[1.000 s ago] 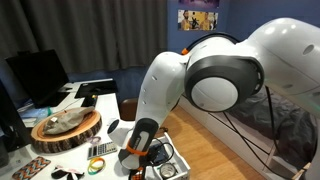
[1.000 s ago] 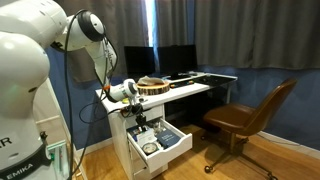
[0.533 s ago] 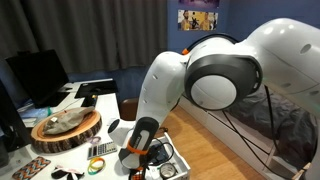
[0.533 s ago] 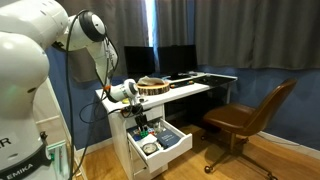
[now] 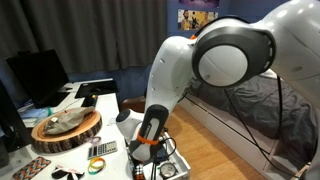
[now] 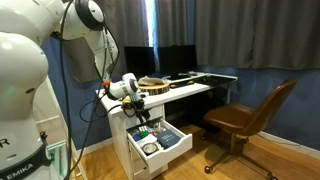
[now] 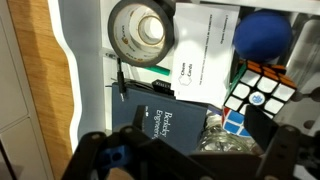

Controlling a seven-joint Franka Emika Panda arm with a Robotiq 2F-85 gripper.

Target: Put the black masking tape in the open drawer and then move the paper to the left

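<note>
Dim room with dark curtains (image 6: pixel 260 35) behind a white surface (image 6: pixel 198 89) set along the wall. Farthest left of the open drawer (image 6: pixel 172 150) in an exterior view, the bulky white arm (image 6: pixel 30 90). Under the near end of the surface, the open drawer itself, shallow and white. Straight above the open drawer, the end effector (image 6: pixel 142 126), pointed down into it and clear of the contents. Well to the right of the open drawer, a brown office chair (image 6: pixel 245 118).

In the wrist view, starting at the left: wood floor (image 7: pixel 30 90) outside the open drawer, then its white side wall (image 7: pixel 85 60). Just inside that wall, near the top of the view, the black masking tape (image 7: pixel 140 32), flat in the open drawer, pale centre hole facing up, partly over a white printed sheet (image 7: pixel 200 55). Lower down in the open drawer, a dark blue book (image 7: pixel 165 125). Further right, a scrambled puzzle cube (image 7: pixel 258 90), with a blue ball (image 7: pixel 262 35) beyond it.

Along the bottom edge, the end effector released: fingers (image 7: pixel 95 160) spread wide, one toward each lower corner, clasping nothing. Tape ahead of the fingertips, nearer the left-hand one in this view, apart from both.
</note>
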